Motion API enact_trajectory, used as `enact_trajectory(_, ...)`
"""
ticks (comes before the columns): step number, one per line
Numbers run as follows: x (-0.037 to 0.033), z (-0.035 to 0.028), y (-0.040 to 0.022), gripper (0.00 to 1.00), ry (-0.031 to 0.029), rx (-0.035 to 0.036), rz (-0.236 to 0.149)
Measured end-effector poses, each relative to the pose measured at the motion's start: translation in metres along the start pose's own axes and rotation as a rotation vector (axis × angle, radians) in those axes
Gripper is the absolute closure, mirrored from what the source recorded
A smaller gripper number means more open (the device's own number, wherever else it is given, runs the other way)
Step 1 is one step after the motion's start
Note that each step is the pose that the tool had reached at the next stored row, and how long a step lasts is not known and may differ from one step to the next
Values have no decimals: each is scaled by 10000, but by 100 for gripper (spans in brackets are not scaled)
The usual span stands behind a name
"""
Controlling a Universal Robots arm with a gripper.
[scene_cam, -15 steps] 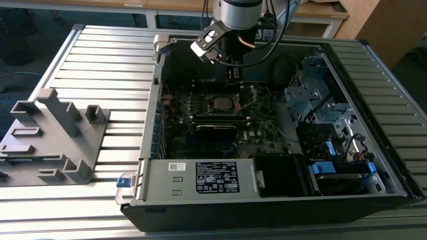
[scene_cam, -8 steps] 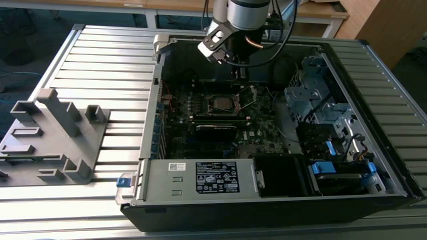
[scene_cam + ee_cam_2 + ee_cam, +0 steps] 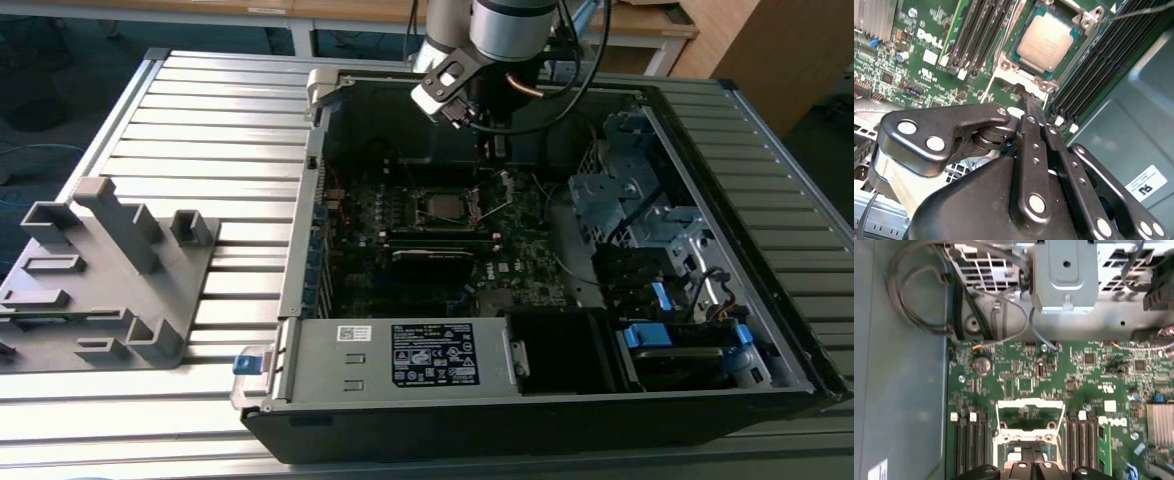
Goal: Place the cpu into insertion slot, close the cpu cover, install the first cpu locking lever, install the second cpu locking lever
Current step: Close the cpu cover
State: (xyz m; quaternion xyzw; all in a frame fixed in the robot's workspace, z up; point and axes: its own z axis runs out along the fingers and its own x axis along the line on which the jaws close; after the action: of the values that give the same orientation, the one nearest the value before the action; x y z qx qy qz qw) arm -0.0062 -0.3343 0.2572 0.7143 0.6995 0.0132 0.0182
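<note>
The cpu [image 3: 1046,42] lies seated flat in the insertion slot [image 3: 447,205]. The slot sits in the middle of the exterior view, between a grey fixture block [image 3: 107,270] at that view's left and the drive cages [image 3: 627,200] at its right. The cpu cover [image 3: 1029,403] stands open, tipped up off the socket, so closing it looks to be the step in hand.

The gripper [image 3: 1030,100] hangs in the upper middle of the exterior view, above the board. Its jaws are pressed together with nothing seen between them. The tip is close by the cover's edge; whether it touches I cannot tell.

To do this well, I judge the closed tip should press the frame near its free edge. It should follow an arc about the hinge, gently, keeping off the chip's top and the locking lever [image 3: 1134,12] beside the socket.

The second wrist view gives the chip's grey top and the tip. The first wrist view gives the cover's square window face-on. The exterior view gives the arm's height over the case.
</note>
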Motion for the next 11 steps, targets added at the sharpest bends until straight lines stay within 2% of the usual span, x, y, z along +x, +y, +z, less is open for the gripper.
enact_trajectory(2,1,1,25,90,-1,0,-1)
enact_trajectory(9,1,-23,30,90,10,0,0)
enact_trajectory(11,1,-22,51,90,10,0,-1)
